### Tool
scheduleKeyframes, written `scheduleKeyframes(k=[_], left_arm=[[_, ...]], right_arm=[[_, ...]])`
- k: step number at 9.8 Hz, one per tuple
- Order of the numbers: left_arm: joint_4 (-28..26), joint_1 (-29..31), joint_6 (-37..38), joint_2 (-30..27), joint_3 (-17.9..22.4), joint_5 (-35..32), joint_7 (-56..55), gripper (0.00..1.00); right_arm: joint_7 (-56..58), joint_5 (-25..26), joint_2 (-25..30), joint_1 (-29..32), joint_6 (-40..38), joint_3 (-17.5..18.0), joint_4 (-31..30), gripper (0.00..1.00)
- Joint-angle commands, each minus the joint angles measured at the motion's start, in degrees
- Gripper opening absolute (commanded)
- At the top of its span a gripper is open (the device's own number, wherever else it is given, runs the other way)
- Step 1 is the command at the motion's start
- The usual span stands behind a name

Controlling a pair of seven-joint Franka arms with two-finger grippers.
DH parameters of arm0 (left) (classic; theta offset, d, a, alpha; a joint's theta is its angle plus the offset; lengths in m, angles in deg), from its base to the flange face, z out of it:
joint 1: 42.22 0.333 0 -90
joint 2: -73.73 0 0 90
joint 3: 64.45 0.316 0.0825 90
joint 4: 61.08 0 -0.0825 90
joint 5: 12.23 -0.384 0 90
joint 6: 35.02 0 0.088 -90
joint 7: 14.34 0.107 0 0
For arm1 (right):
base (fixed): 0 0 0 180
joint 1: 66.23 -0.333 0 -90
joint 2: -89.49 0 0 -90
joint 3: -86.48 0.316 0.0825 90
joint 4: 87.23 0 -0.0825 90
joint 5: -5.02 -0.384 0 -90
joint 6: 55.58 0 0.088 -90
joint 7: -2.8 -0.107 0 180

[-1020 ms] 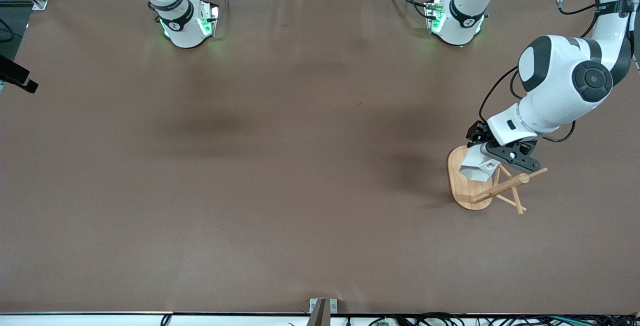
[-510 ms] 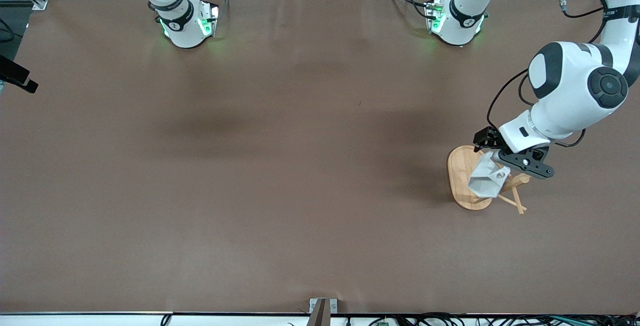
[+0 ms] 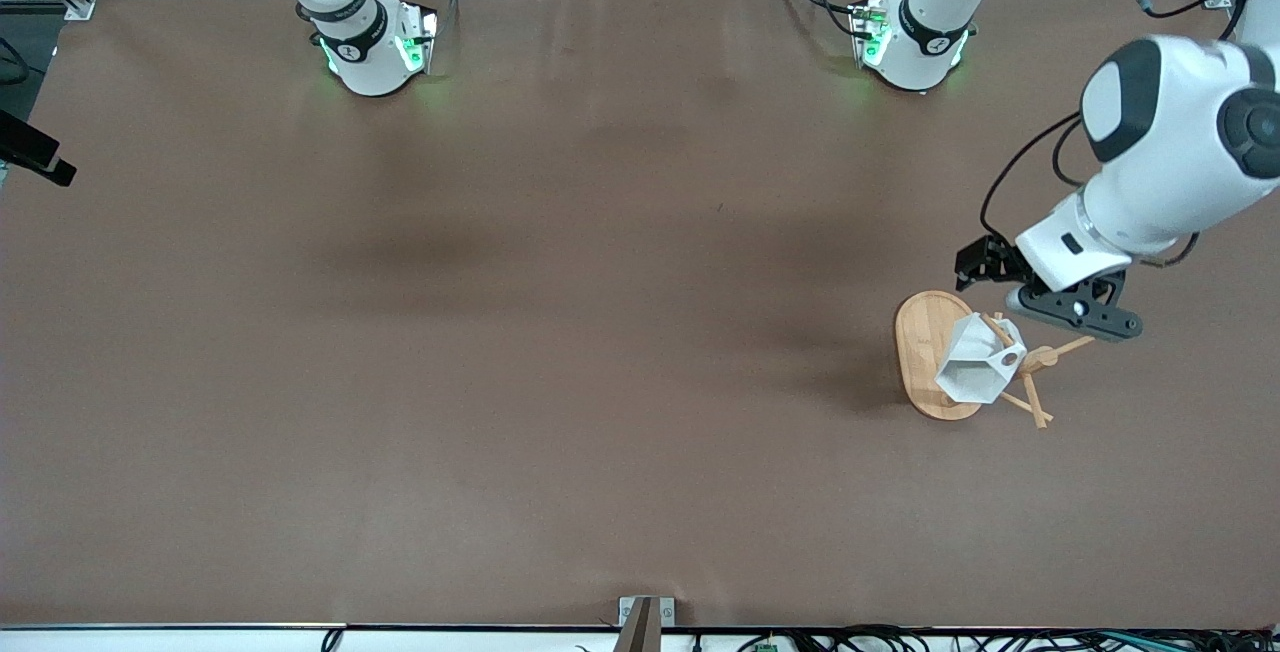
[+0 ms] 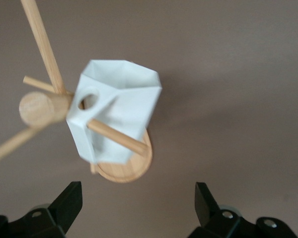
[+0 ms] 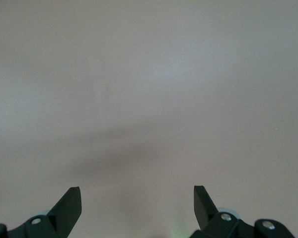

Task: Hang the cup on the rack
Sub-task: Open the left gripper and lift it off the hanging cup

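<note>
White cup [image 3: 975,370] hangs by its handle hole on a rack [image 3: 925,357] peg | my left gripper [image 4: 138,210] above it, jaws wide, nothing held | right gripper [image 5: 137,210] waits, spread, over bare table [image 3: 500,332]

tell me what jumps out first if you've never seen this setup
The white cup hangs by its handle on a peg of the bamboo rack, toward the left arm's end of the brown table. The left gripper is above the rack, jaws open and apart from the cup. The right gripper waits over bare table, jaws open.
</note>
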Motion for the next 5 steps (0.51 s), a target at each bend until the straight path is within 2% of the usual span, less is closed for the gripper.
scheduleKeyframes(k=[1,2,4,5], left_arm=[[3.91,-2.55,8.23,-3.24,1.94,-2.23,-6.88,1.00],[7.41,-2.39,11.14,-4.04,2.21,-4.60,-6.29,1.00],[13.83,-2.21,18.85,-4.83,3.96,-4.63,-5.23,1.00],[14.47,-2.56,21.95,-5.45,5.10,-4.97,-4.97,1.00]], right_arm=[[0.74,0.42,-0.42,0.23,-0.53,0.05,0.98,1.00],[0.74,0.51,-0.42,0.23,-0.53,0.05,0.98,1.00],[0.65,0.42,-0.42,0.23,-0.53,0.05,0.98,1.00],[0.74,0.42,-0.42,0.23,-0.53,0.05,0.98,1.00]])
